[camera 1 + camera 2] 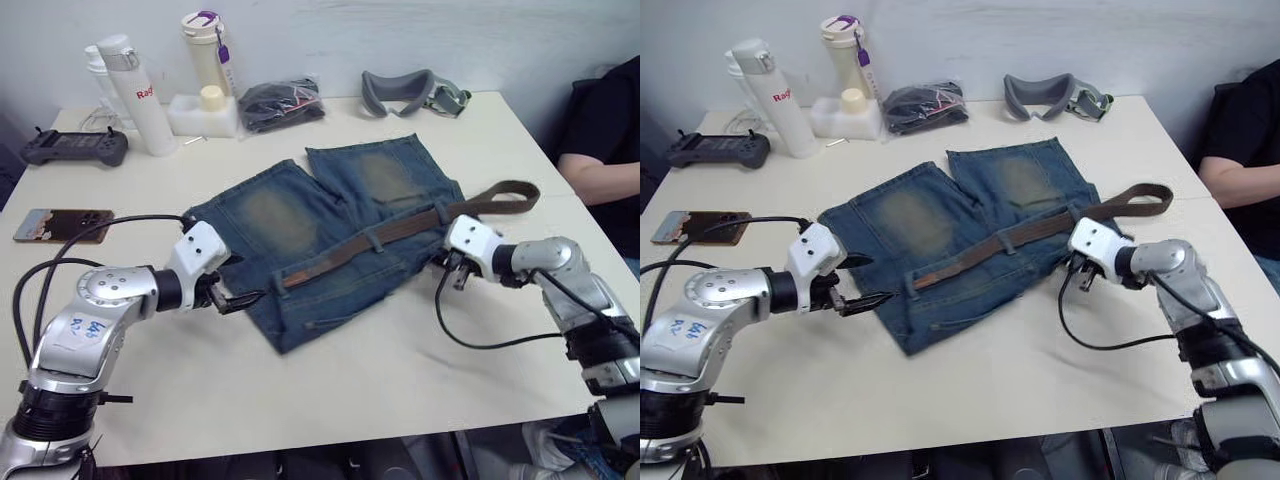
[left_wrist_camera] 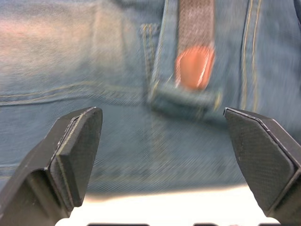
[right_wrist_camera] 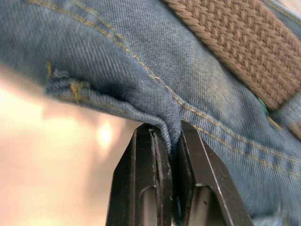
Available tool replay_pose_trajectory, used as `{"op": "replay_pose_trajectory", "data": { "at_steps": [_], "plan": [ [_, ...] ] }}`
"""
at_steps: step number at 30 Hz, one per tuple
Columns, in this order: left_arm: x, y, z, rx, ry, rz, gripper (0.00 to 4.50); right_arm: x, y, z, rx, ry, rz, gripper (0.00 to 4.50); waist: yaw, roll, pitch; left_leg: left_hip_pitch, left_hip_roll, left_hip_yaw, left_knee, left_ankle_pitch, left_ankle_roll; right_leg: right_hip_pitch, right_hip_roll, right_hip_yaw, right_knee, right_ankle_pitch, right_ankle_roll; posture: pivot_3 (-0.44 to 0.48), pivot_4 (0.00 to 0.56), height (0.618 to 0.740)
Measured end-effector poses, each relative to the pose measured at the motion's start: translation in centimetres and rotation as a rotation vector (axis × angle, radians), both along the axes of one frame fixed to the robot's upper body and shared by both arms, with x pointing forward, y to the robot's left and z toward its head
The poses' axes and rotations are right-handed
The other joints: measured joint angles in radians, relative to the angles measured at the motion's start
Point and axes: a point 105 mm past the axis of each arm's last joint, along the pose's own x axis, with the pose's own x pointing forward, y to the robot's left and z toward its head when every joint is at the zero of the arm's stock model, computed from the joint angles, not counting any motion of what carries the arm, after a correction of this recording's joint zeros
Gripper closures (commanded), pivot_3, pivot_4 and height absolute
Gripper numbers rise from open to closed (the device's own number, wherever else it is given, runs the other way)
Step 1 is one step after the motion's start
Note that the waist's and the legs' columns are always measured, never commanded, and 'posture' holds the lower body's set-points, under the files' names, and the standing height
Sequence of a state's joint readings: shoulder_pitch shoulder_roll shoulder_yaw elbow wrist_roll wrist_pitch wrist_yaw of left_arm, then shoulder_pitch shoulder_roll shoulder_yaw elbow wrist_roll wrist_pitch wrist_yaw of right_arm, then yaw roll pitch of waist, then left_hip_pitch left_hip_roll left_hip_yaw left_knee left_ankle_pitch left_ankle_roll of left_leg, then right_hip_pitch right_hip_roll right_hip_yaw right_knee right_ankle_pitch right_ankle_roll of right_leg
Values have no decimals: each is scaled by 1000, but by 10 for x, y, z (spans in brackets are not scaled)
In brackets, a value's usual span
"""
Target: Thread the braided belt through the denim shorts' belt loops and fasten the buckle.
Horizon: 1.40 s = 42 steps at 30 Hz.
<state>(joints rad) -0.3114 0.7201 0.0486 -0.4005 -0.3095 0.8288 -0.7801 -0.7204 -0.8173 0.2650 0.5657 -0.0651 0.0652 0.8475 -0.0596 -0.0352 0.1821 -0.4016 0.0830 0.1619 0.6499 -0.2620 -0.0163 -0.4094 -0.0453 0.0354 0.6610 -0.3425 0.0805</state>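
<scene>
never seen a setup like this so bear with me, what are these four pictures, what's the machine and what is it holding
It is a humanoid robot with two arms, each ending in a two-fingered gripper. The two wide pictures come from cameras in its head, looking down at a table. The two close-ups come from cameras on its wrists.

On the table lie denim shorts with a braided belt partly threaded along the waistband; the rest loops out beyond the shorts. The right gripper pinches a fold of the denim. The left gripper is open, holding nothing, facing the belt's reddish-brown tip at a belt loop.

Bottles, a phone, a controller and a person's arm are around the edges.
</scene>
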Motion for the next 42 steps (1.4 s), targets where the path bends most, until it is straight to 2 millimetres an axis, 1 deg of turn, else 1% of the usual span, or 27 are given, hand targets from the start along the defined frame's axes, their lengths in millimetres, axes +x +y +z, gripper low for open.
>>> {"op": "replay_pose_trajectory", "data": {
  "at_steps": [3, 4, 6, 7, 8, 10, 12, 14, 15, 17, 18, 19, 20, 21, 22, 23, 24, 25, 26, 28, 29, 32, 37, 39, 42],
  "plan": [
    [0, -9, 1, -5, -12, -16, 0, 14, -26, 5, -99, -66, -78, 4493, 7, 0, 0, -1, -1, -1, 0, 1, 1, 0, 0, 0, 0, 0, 0, 0, 150, 730],
    [1, -10, 2, -6, -17, -13, 0, 16, -32, 6, -120, -80, -95, 4493, 8, 1, 0, -1, -1, -1, 0, 1, 1, 0, 0, 0, 0, 0, 0, 0, 150, 730],
    [2, -13, 2, -17, -20, -8, 0, 17, -38, 6, -120, -79, -104, 4493, 7, 1, 1, -1, -1, -1, 0, 1, 1, 0, 0, 0, 0, 0, 1, 0, 150, 730],
    [2, -15, 2, -21, -17, -9, 0, 16, -39, 6, -111, -73, -101, 3603, 6, 1, 1, -1, -1, -1, 0, 1, 1, 0, 0, 0, 0, 0, 1, 0, 150, 730],
    [2, -16, 1, -22, -13, -11, 0, 16, -40, 7, -101, -68, -98, 3339, 6, 1, 1, -1, -1, -1, 0, 2, 1, 0, 0, 0, 0, 0, 1, 0, 150, 730],
    [2, -19, 0, -26, -10, -16, 0, 13, -42, 12, -95, -64, -87, 2318, 5, 2, 1, -1, -1, -1, 0, 2, 0, 0, 1, 0, 0, 0, 1, 0, 150, 730],
    [2, -23, 0, -32, -10, -25, 0, 10, -48, 19, -107, -59, -81, 1392, 4, 4, 2, -1, 0, -1, 0, 3, -1, 0, 1, 0, 0, 0, 1, 0, 150, 730],
    [4, -25, 1, -32, -13, -32, 0, 8, -57, 34, -112, -57, -97, 337, 3, 9, 6, -1, -1, 0, 0, 3, -1, -1, 1, 0, 1, 0, 1, 0, 150, 730],
    [5, -27, 5, -40, -23, -41, 0, 6, -61, 47, -99, -51, -108, 45, 3, 12, 7, -1, -1, 1, 0, 3, -1, -2, 2, 0, 2, 0, 1, 0, 150, 730],
    [8, -32, 13, -60, -40, -59, 0, 3, -62, 74, 5, -50, -126, 45, -2, 12, 7, 0, 0, 1, 0, 3, -2, -1, 2, 0, 2, 0, 1, 0, 150, 730],
    [9, -32, 14, -65, -39, -62, 0, 2, -59, 82, 59, -47, -126, 45, -4, 12, 7, 0, 1, 1, 0, 3, -2, -1, 3, 0, 2, 0, 1, 0, 150, 730],
    [10, -32, 13, -71, -34, -64, 0, -1, -51, 90, 180, -19, -128, 45, -6, 12, 7, 1, 2, 1, 0, 3, -2, -1, 3, 1, 2, 0, 0, 0, 150, 730],
    [10, -32, 13, -73, -30, -64, 0, -6, -39, 94, 315, 32, -117, 45, -9, 12, 7, 1, 3, 0, 0, 3, -3, -1, 4, 2, 2, 0, -1, 0, 150, 730],
    [10, -34, 13, -78, -29, -67, 0, -16, -19, 94, 465, 120, -70, 45, -11, 12, 7, 0, 5, -2, -1, 3, -3, -1, 4, 2, 3, -1, -1, 0, 150, 730],
    [10, -35, 13, -85, -30, -72, 0, -26, 1, 89, 579, 212, -21, 45, -10, 11, 7, 0, 6, -3, 0, 3, -4, -1, 5, 2, 3, -1, -2, 0, 150, 730],
    [10, -37, 14, -90, -31, -76, 0, -38, 24, 80, 682, 324, 33, 45, -9, 11, 7, -1, 9, -4, 0, 3, -5, -1, 6, 1, 3, -2, -3, 0, 150, 730],
    [11, -38, 14, -93, -33, -77, 0, -46, 39, 72, 745, 400, 52, 45, -7, 11, 7, -2, 9, -4, 0, 3, -5, -2, 6, 1, 3, -2, -3, 0, 150, 730],
    [11, -38, 14, -95, -34, -74, 0, -58, 61, 60, 858, 518, 61, 45, -2, 11, 7, -2, 8, -3, 0, 3, -5, -2, 5, 1, 4, -2, -3, 0, 150, 730],
    [11, -38, 14, -95, -34, -74, 0, -60, 65, 58, 877, 543, 60, 45, 0, 11, 7, -2, 8, -3, 1, 3, -5, -3, 5, 1, 4, -2, -3, 0, 150, 730],
    [11, -38, 14, -96, -34, -71, 0, -65, 83, 59, 1045, 640, 6, 45, 1, 11, 7, -2, 7, -3, 1, 3, -4, -3, 3, 1, 4, -1, -3, 0, 150, 730],
    [11, -38, 14, -97, -36, -68, 0, -69, 92, 56, 1086, 692, -9, 45, 3, 11, 7, -3, 7, -3, 1, 3, -4, -3, 3, 1, 4, -1, -2, 0, 150, 730],
    [12, -38, 12, -106, -35, -54, 0, -70, 99, 44, 1173, 760, -101, 45, 6, 11, 7, -3, 3, -3, 1, 2, -3, -3, 3, 0, 4, -1, -2, 0, 150, 730],
    [9, -34, 8, -93, -26, -50, 0, -56, 89, 25, 1284, 779, -283, 45, 6, 11, 7, -4, -1, -2, -1, 2, -2, -3, 3, 0, 2, -1, -2, 0, 150, 730],
    [8, -32, 6, -87, -21, -46, 0, -49, 91, 24, 1354, 797, -312, 45, 2, 11, 7, -4, 0, -1, -1, 2, -2, -4, 3, 0, 2, -1, -2, 0, 150, 730],
    [7, -33, 4, -85, -21, -48, 0, -43, 95, 28, 1390, 800, -323, 45, -2, 11, 7, -3, 1, 0, -2, 3, -3, -5, 4, 0, 3, -1, -2, 0, 150, 730]
  ]
}}
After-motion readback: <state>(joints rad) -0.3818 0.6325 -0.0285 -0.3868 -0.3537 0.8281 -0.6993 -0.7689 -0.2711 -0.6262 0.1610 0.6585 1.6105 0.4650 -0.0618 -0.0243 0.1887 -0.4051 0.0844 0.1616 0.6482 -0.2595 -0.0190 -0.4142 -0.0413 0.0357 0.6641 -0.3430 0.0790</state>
